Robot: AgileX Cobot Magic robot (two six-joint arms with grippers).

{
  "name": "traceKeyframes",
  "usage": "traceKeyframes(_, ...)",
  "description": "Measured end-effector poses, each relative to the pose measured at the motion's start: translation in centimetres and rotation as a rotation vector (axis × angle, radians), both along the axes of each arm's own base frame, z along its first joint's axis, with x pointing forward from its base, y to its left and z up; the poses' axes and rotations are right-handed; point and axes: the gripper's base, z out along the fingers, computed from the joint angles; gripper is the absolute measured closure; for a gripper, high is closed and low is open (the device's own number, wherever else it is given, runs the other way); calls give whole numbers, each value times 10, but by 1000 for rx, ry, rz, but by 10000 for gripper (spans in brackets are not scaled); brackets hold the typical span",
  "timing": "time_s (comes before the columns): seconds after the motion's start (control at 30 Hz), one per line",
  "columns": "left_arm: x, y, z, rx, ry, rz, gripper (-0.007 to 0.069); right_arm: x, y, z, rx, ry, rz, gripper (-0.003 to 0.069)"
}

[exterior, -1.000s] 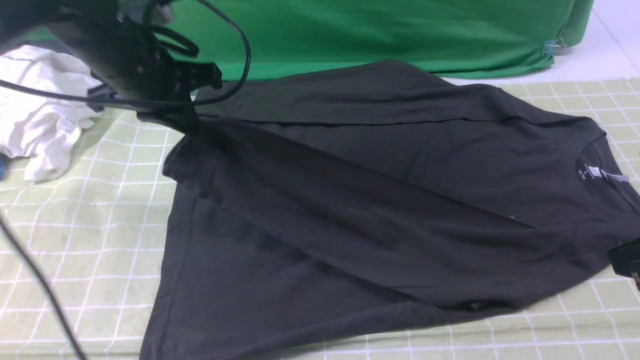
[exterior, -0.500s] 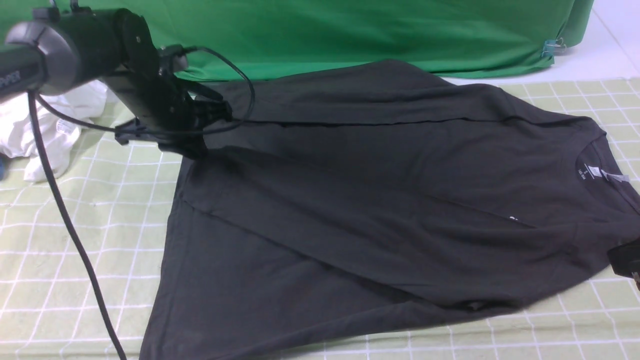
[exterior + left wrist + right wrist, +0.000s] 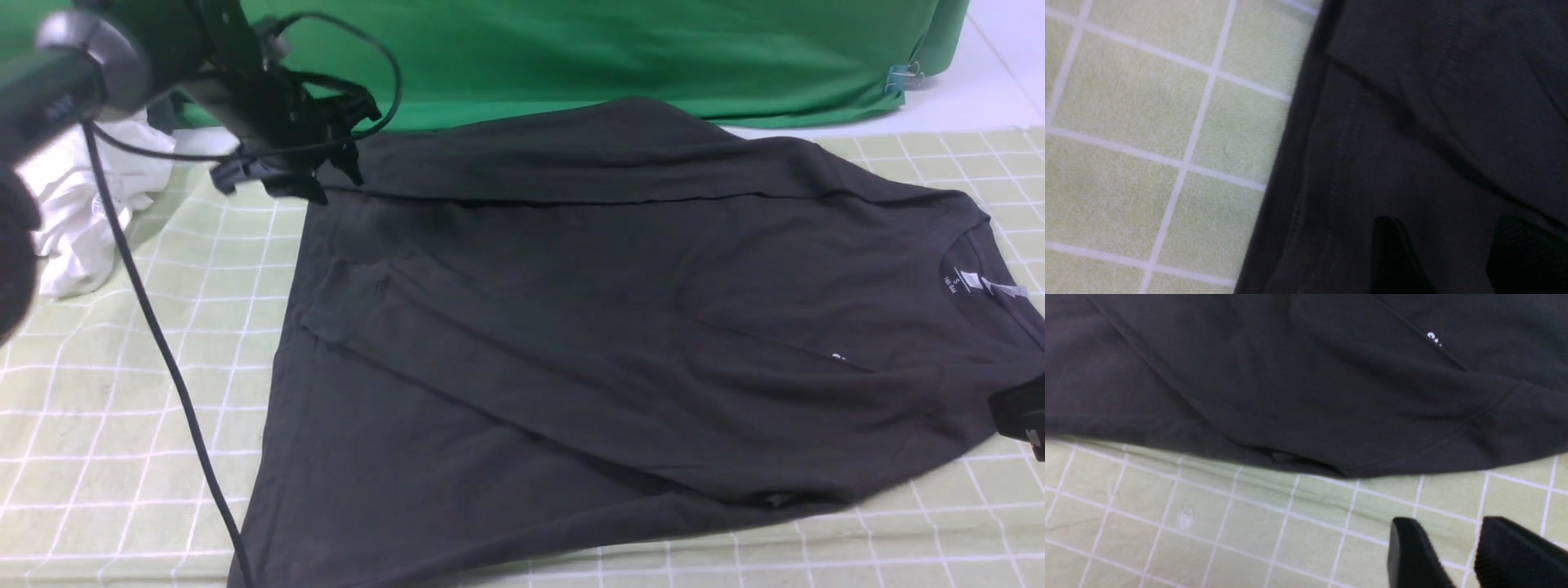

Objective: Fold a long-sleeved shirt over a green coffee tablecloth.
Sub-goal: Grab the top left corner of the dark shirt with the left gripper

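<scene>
Two grippers, both with jaws parted and holding nothing. The left gripper (image 3: pixel 1449 232) hovers over the hem of the long-sleeved shirt (image 3: pixel 612 327), toward the far-left corner of the green coffee tablecloth (image 3: pixel 122 392). The right gripper (image 3: pixel 1449 535) hangs over bare cloth at the right edge, just beside the shirt's shoulder. The shirt lies flat mid-cloth, one sleeve folded across it, collar rightward.

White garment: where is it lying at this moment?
In the front view the white garment lies bunched at the far left of the green coffee tablecloth, partly hidden by the left arm and well apart from the long-sleeved shirt to its right.
</scene>
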Motion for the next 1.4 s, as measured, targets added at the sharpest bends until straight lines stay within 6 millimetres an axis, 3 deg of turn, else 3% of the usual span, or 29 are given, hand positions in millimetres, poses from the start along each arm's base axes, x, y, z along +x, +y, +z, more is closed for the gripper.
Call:
traceKeyframes(0.1,10,16,-25,-91,33,131,294,0,0,0,6,3,-10,421)
traceKeyframes(0.17,14,21,-31,-110,15,162,294,0,0,0,12,7,-19,421)
traceKeyframes(0.5,31,23,-29,-205,-157,259,293,2,0,1,21,-13,-27,421)
traceKeyframes(0.67,32,22,-44,-211,-126,265,293,3,0,2,25,-27,-31,421)
traceKeyframes(1.13,32,26,-46,-284,-102,332,293,4,0,3,30,-44,-36,421)
traceKeyframes(1.4,45,34,-44,-265,-279,399,294,10,1,8,50,-123,-53,421)
